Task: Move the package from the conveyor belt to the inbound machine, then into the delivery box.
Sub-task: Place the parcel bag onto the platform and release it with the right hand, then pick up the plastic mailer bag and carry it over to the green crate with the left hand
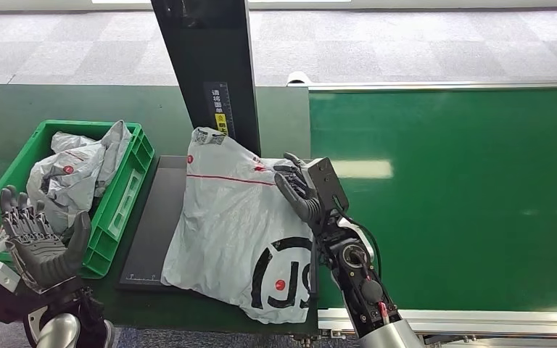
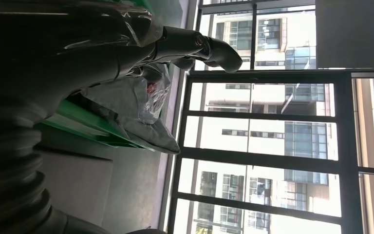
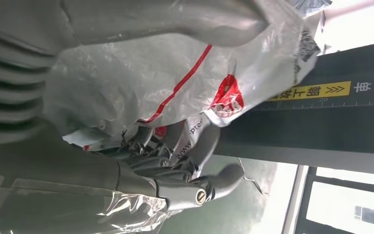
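Observation:
A grey plastic package [image 1: 232,225] with a red stripe and black logo lies across the black plate of the inbound machine [image 1: 149,232], its right part reaching toward the conveyor belt [image 1: 464,196]. My right hand [image 1: 304,192] grips the package's right edge. In the right wrist view, the thumb lies over the package [image 3: 141,83] while the fingers [image 3: 175,161] curl into crumpled plastic beneath. My left hand [image 1: 40,239] stands open, fingers up, at the front of the green delivery box [image 1: 127,196], holding nothing; the same hand [image 2: 78,53] appears in the left wrist view.
The machine's black post [image 1: 207,65] rises just behind the package. Grey packages [image 1: 72,174] lie in the green box, also seen past the left hand [image 2: 141,112]. The dark green table [image 1: 43,101] extends behind the box. Windows [image 2: 272,136] show beyond.

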{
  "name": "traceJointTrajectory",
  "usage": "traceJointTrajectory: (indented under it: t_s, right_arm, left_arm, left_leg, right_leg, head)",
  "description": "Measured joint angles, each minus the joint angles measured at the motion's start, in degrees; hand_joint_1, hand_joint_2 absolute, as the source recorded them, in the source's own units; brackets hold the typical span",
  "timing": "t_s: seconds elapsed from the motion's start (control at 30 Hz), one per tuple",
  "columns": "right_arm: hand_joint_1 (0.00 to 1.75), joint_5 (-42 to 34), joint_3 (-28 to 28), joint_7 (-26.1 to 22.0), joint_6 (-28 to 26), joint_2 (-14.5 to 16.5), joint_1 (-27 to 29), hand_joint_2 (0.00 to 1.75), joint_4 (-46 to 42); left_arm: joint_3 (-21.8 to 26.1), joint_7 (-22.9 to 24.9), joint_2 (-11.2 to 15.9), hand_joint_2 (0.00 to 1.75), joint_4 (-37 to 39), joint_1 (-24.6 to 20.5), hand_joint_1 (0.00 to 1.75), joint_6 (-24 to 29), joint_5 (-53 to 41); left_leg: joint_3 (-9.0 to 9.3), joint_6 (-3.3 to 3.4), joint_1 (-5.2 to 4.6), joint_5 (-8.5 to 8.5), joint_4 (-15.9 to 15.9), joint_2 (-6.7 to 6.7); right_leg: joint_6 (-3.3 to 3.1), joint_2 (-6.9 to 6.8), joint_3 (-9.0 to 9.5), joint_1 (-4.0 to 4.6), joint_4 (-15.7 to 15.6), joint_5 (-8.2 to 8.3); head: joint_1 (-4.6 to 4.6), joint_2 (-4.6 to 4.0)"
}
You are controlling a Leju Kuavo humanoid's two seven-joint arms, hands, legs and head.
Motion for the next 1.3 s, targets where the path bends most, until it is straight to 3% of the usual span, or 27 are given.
traceJointTrajectory:
  t_s: [0.53,0.7,0.83,0.93,1.0,1.3]
  right_arm:
    - [0.00,-0.25,-0.21,-0.20,-0.83,0.00,-0.06,0.00,0.10]
    - [0.00,2.35,-0.53,-3.05,-5.87,-0.20,0.96,0.00,-2.86]
    - [0.00,14.04,-2.72,-5.80,-19.15,-1.99,4.92,1.75,-15.60]
    - [0.00,29.71,-5.73,-3.91,-27.81,-4.31,9.59,1.75,-27.28]
    - [0.00,34.49,-7.95,-3.19,-29.33,-5.56,12.37,1.75,-33.24]
    - [0.00,36.43,-12.01,-3.55,-30.07,-7.60,17.43,1.75,-43.25]
  left_arm:
    - [-0.91,-0.15,-0.01,1.75,0.11,0.51,0.00,-0.74,0.14]
    - [-4.28,3.28,0.44,1.75,1.20,0.56,0.00,-6.40,-5.07]
    - [-10.76,9.79,0.57,1.75,6.42,-0.72,0.00,-16.43,-10.51]
    - [-16.00,11.34,0.46,1.75,12.53,-3.65,0.00,-20.45,-16.08]
    - [-19.00,11.32,0.33,1.75,16.62,-5.86,0.00,-21.35,-18.44]
    - [-23.26,10.57,0.03,1.75,24.03,-9.80,0.00,-22.04,-20.24]
  left_leg:
    - [0.01,0.00,0.00,0.00,0.00,0.01]
    - [0.01,0.00,-0.02,0.00,0.04,-0.05]
    - [-0.01,0.02,-0.13,-0.01,0.08,-0.06]
    - [-0.07,0.07,-0.19,-0.06,0.11,-0.09]
    - [-0.07,0.09,-0.19,-0.11,0.11,0.00]
    - [0.02,0.08,-0.13,-0.12,0.09,0.08]
  right_leg:
    - [0.00,0.00,-0.01,0.00,0.00,0.00]
    - [0.00,-0.04,-0.07,-0.03,-0.02,0.00]
    - [0.01,-0.06,-0.10,-0.14,-0.05,0.00]
    - [0.03,-0.08,-0.10,-0.20,-0.06,0.00]
    - [0.04,-0.02,-0.10,-0.20,-0.06,0.01]
    - [0.03,0.09,-0.11,-0.13,-0.04,0.02]
  head:
    - [0.00,0.00]
    - [0.00,0.00]
    - [-0.01,0.00]
    - [0.00,0.00]
    - [0.00,0.00]
    - [-0.02,0.00]
